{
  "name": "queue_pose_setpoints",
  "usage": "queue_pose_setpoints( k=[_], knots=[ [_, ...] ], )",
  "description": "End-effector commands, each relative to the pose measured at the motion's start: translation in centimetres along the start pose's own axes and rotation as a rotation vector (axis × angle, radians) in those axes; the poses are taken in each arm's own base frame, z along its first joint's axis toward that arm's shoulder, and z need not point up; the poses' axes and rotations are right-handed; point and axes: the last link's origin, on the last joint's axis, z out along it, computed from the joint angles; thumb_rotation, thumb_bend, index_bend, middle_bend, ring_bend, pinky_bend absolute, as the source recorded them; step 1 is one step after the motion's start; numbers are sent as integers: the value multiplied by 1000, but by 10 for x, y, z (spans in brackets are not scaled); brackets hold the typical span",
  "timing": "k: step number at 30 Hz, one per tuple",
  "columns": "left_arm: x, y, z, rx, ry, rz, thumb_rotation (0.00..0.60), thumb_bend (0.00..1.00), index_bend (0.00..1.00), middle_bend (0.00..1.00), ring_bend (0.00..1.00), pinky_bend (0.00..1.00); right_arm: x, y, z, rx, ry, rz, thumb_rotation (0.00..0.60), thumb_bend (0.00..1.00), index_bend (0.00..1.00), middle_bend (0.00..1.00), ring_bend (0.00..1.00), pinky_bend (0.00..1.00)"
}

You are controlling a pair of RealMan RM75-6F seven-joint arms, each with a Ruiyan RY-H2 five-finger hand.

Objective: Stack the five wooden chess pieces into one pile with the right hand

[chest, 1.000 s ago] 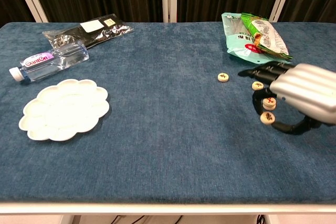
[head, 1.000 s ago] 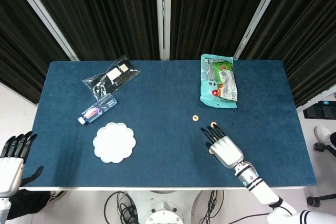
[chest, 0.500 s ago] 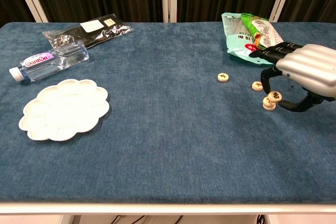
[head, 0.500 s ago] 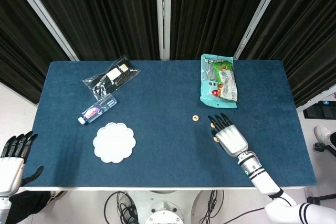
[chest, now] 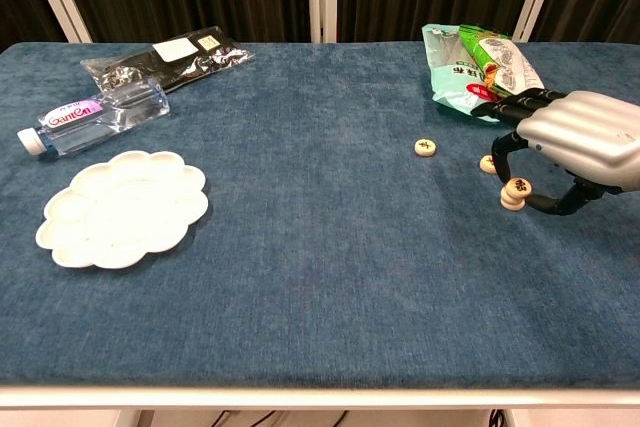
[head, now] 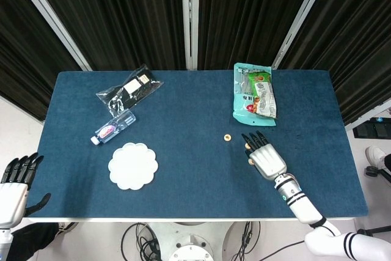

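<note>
A short stack of round wooden chess pieces point(chest: 515, 193) stands on the blue table point(chest: 300, 277), its top piece lying flat. My right hand point(chest: 578, 139) arches over the stack, with the thumb curled in from the right and a finger point(chest: 502, 152) hanging to its left. Whether they touch the top piece I cannot tell. One single piece point(chest: 488, 163) lies just behind that finger, and another point(chest: 427, 147) lies further left. In the head view the stack shows at the right hand's left edge, with the two single pieces point(head: 226, 137) point(head: 248, 145) beside it. My left hand point(head: 14, 183) hangs open off the table's near left corner.
A green snack bag point(chest: 482, 69) lies just behind the right hand. On the left half are a white flower-shaped dish point(chest: 125, 208), a water bottle point(chest: 93, 119) and a black plastic packet point(chest: 168, 55). Dark curtains hang behind the table.
The right hand has drawn back from the near side. The piece that sat by its thumb went onto the stack, leaning half a second ago and now flat. The left hand has not moved.
</note>
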Motion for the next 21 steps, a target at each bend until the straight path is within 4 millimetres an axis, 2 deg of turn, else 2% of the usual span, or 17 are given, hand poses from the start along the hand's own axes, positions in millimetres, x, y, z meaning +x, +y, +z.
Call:
queue_pose_setpoints(
  k=[1,21],
  knots=[
    [0,0,0,0,0,0,600,236,44,0,0,0,0,0,0,-2,-3,0,600,289,529,0,0,0],
    [1,0,0,-5,4,0,600,235,45,0,0,0,0,0,3,-8,-9,3,600,289,493,0,0,0]
  ],
)
